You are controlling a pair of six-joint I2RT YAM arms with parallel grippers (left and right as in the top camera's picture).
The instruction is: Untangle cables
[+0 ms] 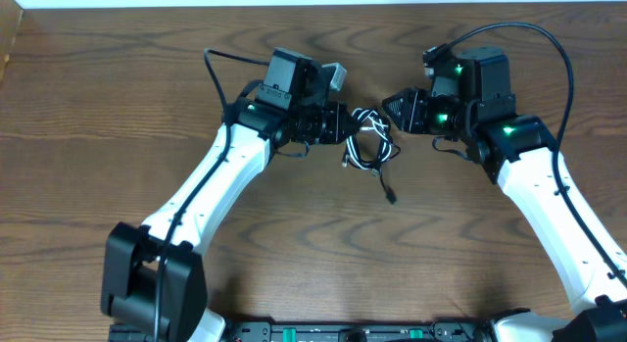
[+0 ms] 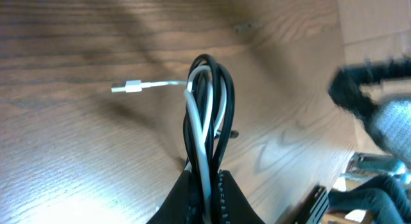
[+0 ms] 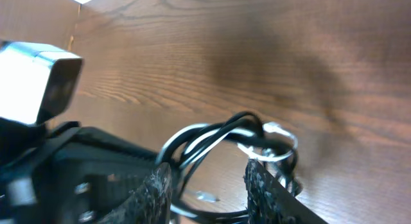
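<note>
Wood-grain desk (image 1: 98, 107), pale wall strip past its far edge. Left gripper (image 2: 204, 179) is clamped tight on the cables (image 1: 367, 136): black cable (image 2: 221, 89) and white cable (image 2: 196, 121) come out of the pinch together as one folded loop. Right gripper (image 3: 209, 182) has its jaws apart at a medium gap, with textured pads (image 3: 157, 189) either side of the loop's other end. Strands sit in or just past the gap, no pinch visible (blurry, contact hard to call). The bundle is between the two grippers, about mid-width of the desk and nearer the far edge than the near one. White plug end (image 2: 131, 86) sticks out sideways from the loop. Black plug end (image 1: 391, 196) trails toward the near edge.

Step in hand, my read: the right side takes a grip so the two can pull apart. To do it well, catch one colour only (white looks easier), not the whole loop. Left holds firm, the pull goes slowly toward the right edge, and the plug ends need watching for snags.

No brand, label or writing readable anywhere, only green lights (image 1: 507, 132) on the arms.
</note>
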